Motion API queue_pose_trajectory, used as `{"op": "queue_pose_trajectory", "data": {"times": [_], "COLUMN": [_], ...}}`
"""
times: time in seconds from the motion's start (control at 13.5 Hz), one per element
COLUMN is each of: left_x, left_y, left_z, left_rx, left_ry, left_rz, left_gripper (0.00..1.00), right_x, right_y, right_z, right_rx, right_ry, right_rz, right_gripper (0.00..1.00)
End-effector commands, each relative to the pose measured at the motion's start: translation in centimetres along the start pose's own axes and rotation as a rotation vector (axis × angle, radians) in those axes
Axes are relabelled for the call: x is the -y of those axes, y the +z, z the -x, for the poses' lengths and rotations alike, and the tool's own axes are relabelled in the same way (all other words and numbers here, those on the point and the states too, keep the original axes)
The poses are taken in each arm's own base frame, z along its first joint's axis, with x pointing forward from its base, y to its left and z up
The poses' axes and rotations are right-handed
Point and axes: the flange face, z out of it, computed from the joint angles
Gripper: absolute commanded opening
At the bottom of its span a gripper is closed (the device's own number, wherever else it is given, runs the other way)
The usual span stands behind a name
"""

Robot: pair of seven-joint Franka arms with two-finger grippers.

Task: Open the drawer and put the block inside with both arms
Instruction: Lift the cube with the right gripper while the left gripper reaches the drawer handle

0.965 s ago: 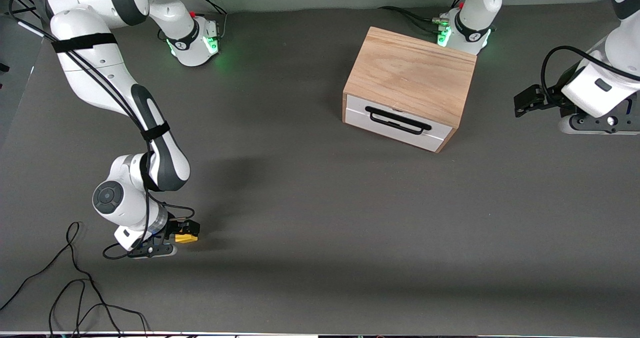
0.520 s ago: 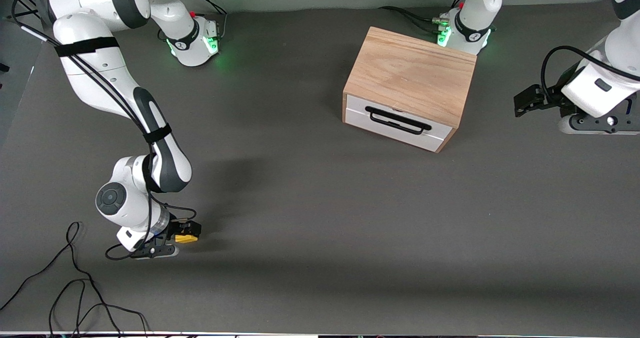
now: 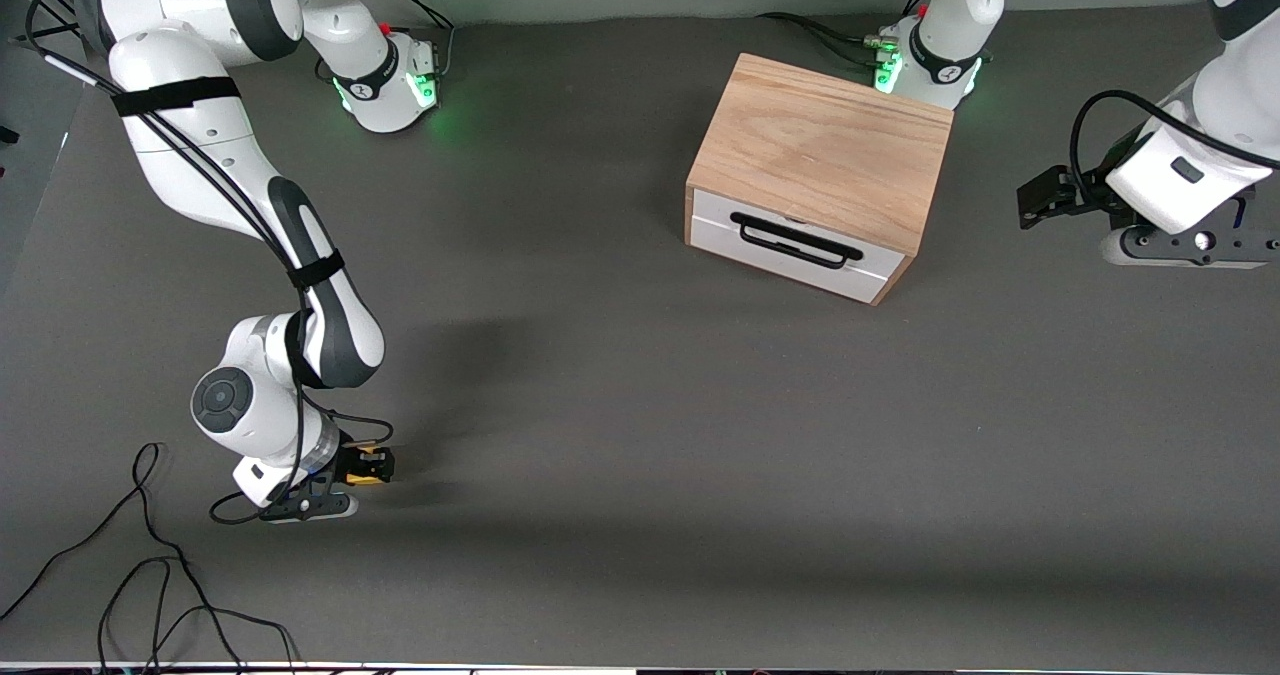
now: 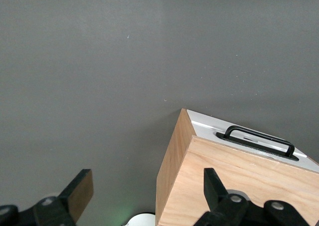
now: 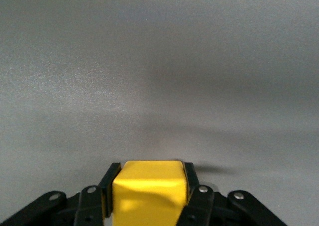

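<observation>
The block (image 3: 367, 466), a small yellow cube, sits between the fingers of my right gripper (image 3: 362, 468), low over the table toward the right arm's end. In the right wrist view the gripper (image 5: 148, 178) is shut on the block (image 5: 148, 193). The oak box (image 3: 822, 147) stands near the left arm's base, with its white drawer (image 3: 720, 235) closed and its black handle (image 3: 796, 239) facing the front camera. My left gripper (image 3: 1040, 198) hangs open and empty beside the box, toward the left arm's end. The left wrist view shows the box (image 4: 239, 186), the handle (image 4: 256, 141) and the wide-apart fingers (image 4: 79, 190).
Loose black cables (image 3: 150, 555) lie on the table at the corner nearest the front camera, by the right arm's end. The two arm bases (image 3: 385, 80) with green lights stand along the table's edge farthest from the front camera.
The right gripper has just closed on the block. The left arm's hand has moved a little toward the box.
</observation>
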Motion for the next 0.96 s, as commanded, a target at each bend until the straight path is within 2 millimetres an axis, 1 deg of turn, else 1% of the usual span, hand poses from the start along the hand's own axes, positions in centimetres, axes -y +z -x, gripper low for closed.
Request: {"op": "queue_pose_trajectory", "data": {"times": [0.0, 0.15, 0.3, 0.37, 0.45, 0.52, 0.59, 0.67, 0.82, 0.89], "left_x": [-1.1, -2.9, -6.0, -7.3, -9.3, -11.3, -12.6, -13.8, -17.5, -18.2], "left_y": [0.1, 1.0, 2.9, 4.3, 6.0, 7.5, 8.7, 9.7, 11.6, 12.4], "left_z": [-0.8, -1.6, -2.5, -2.8, -2.9, -2.8, -3.0, -3.0, -2.3, -2.4], "left_rx": [-0.012, -0.02, -0.026, -0.018, -0.008, 0.003, 0.022, 0.04, 0.064, 0.073], "left_ry": [0.015, -0.009, -0.066, -0.117, -0.171, -0.22, -0.29, -0.375, -0.458, -0.505], "left_rz": [0.021, 0.054, 0.055, 0.054, 0.05, 0.044, 0.037, 0.027, -0.003, -0.011], "left_gripper": [0.99, 0.99, 0.99, 0.99, 1.0, 1.0, 1.0, 1.0, 1.0, 1.0], "right_x": [0.1, 0.2, 0.4, 0.7, 0.7, 0.8, 0.9, 0.8, 1.4, 1.2], "right_y": [0.2, 0.3, -0.7, -1.9, -4.0, -6.7, -9.4, -12.8, -19.1, -22.0], "right_z": [-0.5, -0.4, -0.6, -0.8, -0.9, -1.1, -1.1, -1.1, -0.4, -0.1], "right_rx": [-0.007, -0.005, -0.002, 0.016, 0.036, 0.054, 0.07, 0.079, 0.11, 0.127], "right_ry": [0.004, 0.003, -0.003, -0.005, -0.005, -0.007, -0.011, -0.022, -0.032, -0.036], "right_rz": [-0.011, -0.012, -0.014, -0.017, -0.02, -0.023, -0.026, -0.025, -0.026, -0.021], "right_gripper": [0.46, 0.46, 0.45, 0.44, 0.44, 0.44, 0.44, 0.44, 0.44, 0.44]}}
